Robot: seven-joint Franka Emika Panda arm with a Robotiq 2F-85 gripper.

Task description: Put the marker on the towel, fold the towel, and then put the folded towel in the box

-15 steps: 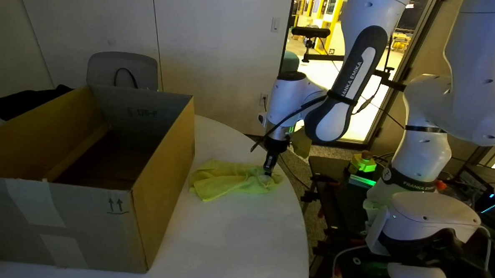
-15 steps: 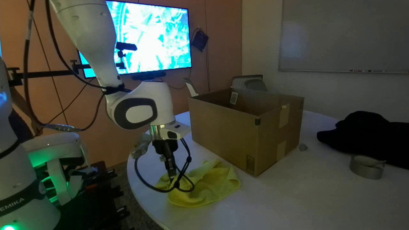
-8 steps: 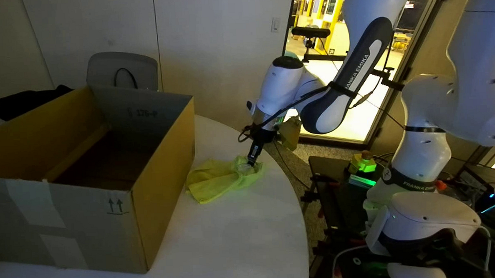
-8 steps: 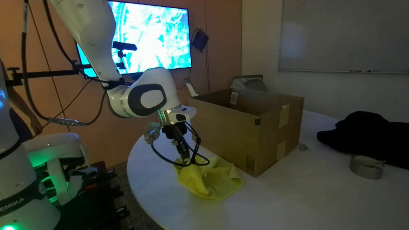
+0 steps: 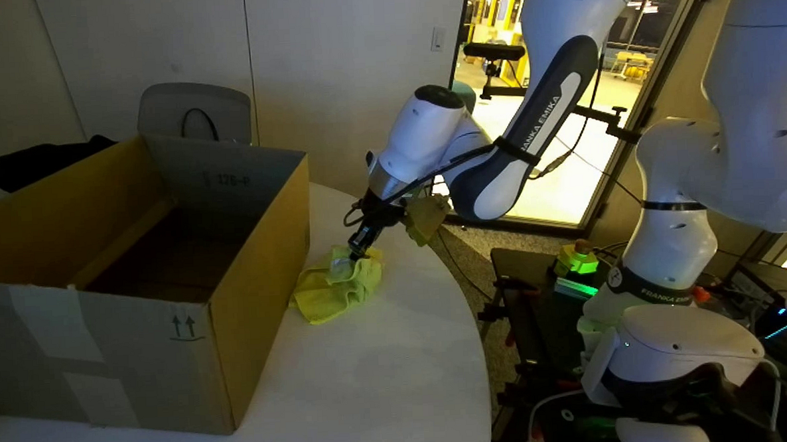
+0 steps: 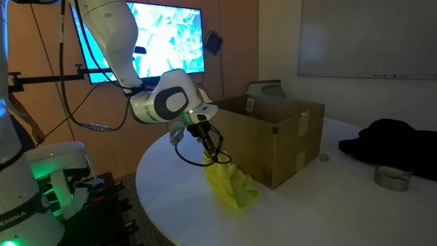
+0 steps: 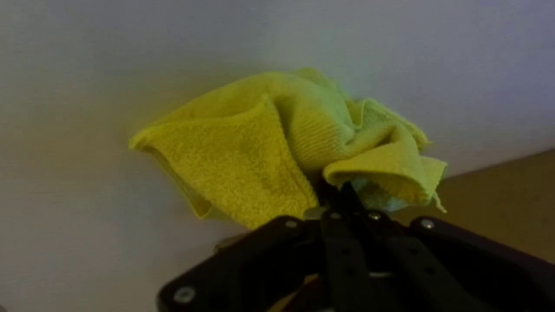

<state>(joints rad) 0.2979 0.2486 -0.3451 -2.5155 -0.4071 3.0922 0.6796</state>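
Note:
The yellow-green towel (image 5: 333, 293) is bunched on the white table beside the box. In an exterior view the towel (image 6: 235, 191) is lifted at one end, with its lower part still on the table. My gripper (image 5: 357, 254) is shut on the raised end; in the wrist view the fingers (image 7: 338, 193) are close together with folded towel (image 7: 247, 160) around them. The marker does not show; it is hidden or out of view. The large brown cardboard box (image 5: 263, 286) stands open just beyond the towel, and it also shows in an exterior view (image 6: 242, 140).
The white round table (image 5: 373, 374) has its curved edge on the robot's side. A black cloth (image 6: 392, 147), a grey tape roll (image 6: 391, 179) and a small crumpled piece (image 6: 323, 157) lie past the box. A chair (image 5: 192, 103) stands behind the box.
My gripper has moved towards the box and up, tilting, and it pulls the near end of the towel along. The towel is now more bunched and partly raised. The box has not moved.

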